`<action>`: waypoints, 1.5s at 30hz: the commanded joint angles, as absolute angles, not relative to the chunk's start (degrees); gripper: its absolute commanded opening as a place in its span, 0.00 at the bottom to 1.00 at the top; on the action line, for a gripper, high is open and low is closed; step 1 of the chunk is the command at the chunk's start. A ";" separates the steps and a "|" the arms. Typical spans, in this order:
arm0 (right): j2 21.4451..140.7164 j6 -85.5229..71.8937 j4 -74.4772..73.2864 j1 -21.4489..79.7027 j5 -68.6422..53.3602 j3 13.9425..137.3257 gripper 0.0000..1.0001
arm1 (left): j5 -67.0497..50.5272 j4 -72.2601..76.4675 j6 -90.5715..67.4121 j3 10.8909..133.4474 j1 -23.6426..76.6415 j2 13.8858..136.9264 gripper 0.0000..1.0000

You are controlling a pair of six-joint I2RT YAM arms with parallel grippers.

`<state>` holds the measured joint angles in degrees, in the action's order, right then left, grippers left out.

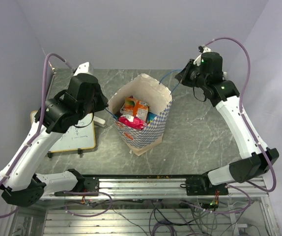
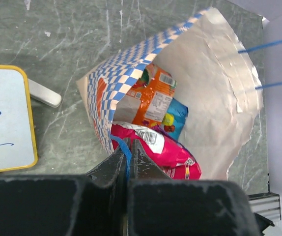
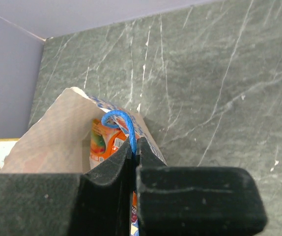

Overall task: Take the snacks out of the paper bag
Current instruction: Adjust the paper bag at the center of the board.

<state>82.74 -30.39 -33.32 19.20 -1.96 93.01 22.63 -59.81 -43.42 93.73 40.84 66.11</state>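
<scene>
Snacks (image 1: pixel 135 112) lie inside the paper bag (image 1: pixel 153 129). Left jaws and right jaws each pinch a blue cord (image 3: pixel 123 121). Best to pull apart softly.

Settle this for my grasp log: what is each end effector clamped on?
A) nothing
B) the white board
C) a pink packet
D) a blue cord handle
D: each wrist view shows a blue cord handle pinched between the shut fingers of the left end effector and right end effector.

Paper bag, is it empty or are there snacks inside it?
Not empty. The paper bag stands open with a pink packet, an orange packet and a blue packet inside.
</scene>
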 commanded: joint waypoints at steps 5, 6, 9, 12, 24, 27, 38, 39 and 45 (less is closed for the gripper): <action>75.15 -37.46 -33.86 19.34 -8.77 87.76 0.00 | 8.96 -51.15 -41.60 97.83 27.42 68.33 0.07; 74.42 -38.27 -33.97 19.52 -9.20 86.87 0.00 | 7.24 -50.43 -42.04 97.35 26.09 68.70 0.07; 72.03 -39.28 -34.61 20.15 -9.75 84.64 0.00 | 3.02 -49.70 -43.26 97.22 23.01 69.74 0.07; 70.32 -38.25 -35.23 20.22 -9.70 83.58 0.00 | 0.88 -50.36 -43.21 97.73 21.40 70.39 0.07; 78.81 -24.31 -41.03 20.24 -9.59 94.11 0.27 | 3.39 -54.63 -48.39 92.31 20.65 65.08 0.39; 80.91 -19.46 -44.42 20.26 -7.74 97.26 0.52 | 5.01 -58.71 -49.55 94.03 20.61 65.45 0.57; 83.39 -17.98 -45.77 20.40 -3.23 102.41 0.97 | 9.22 -68.04 -52.52 94.17 20.65 66.31 0.92; 83.59 -17.87 -46.16 20.44 -3.33 103.52 0.97 | 8.63 -67.96 -52.44 93.30 20.64 66.42 0.92; 82.83 -18.92 -45.47 20.40 -4.23 105.89 0.95 | 5.47 -64.58 -51.17 89.40 20.57 67.76 0.69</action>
